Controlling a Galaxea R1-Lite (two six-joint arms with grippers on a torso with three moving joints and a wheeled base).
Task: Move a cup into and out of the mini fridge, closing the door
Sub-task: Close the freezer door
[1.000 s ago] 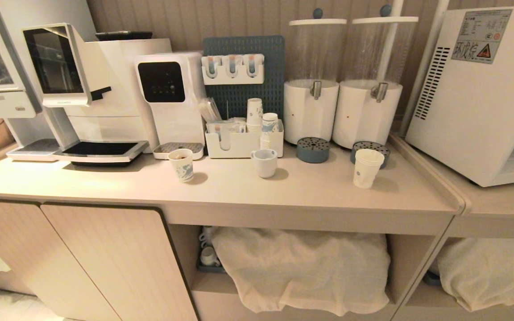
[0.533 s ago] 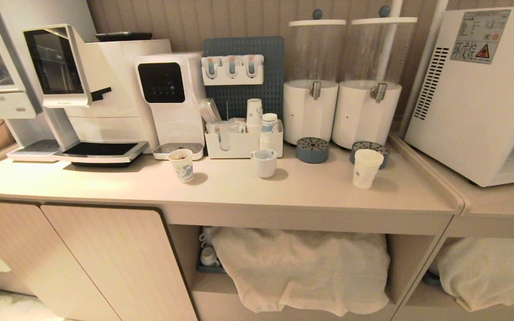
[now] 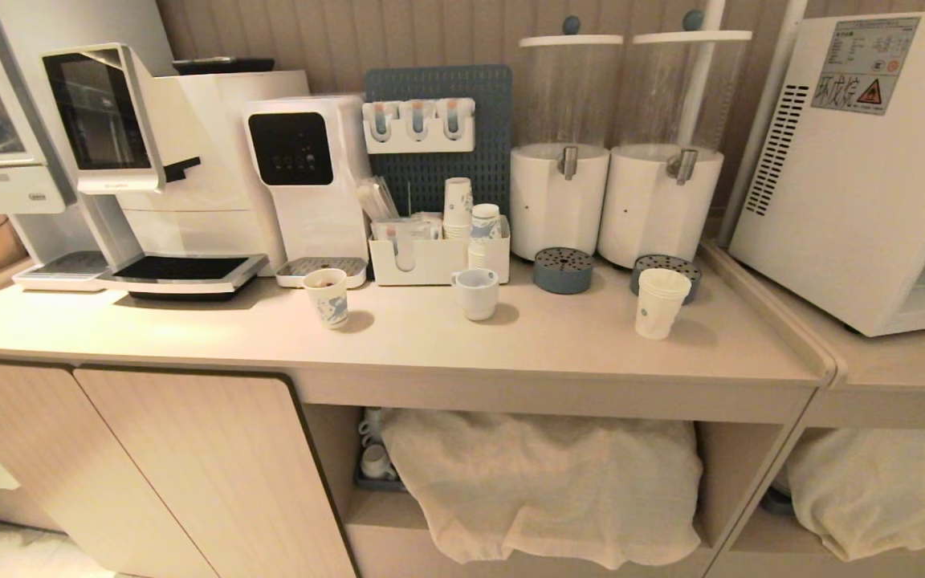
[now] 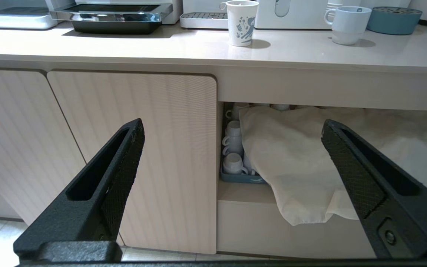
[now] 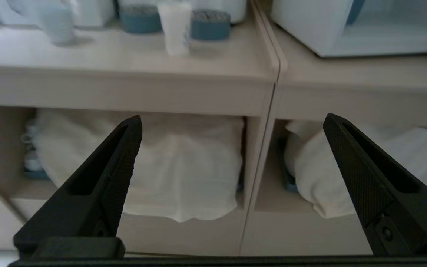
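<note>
Both end effectors sit low before the cabinet front, below the table edge: the left end effector [image 4: 232,133] gapes wide and empty facing a cloth-covered shelf [image 4: 310,155], and the right end effector [image 5: 232,126] likewise stands wide, gripping nothing. On the table [image 3: 430,337], the cup [image 3: 659,303] stands upright near the right end, just in front of a blue drip tray [image 3: 666,269]. Farther right and behind, the mini fridge [image 3: 856,177] rests on the adjoining surface, well apart from the cup.
</note>
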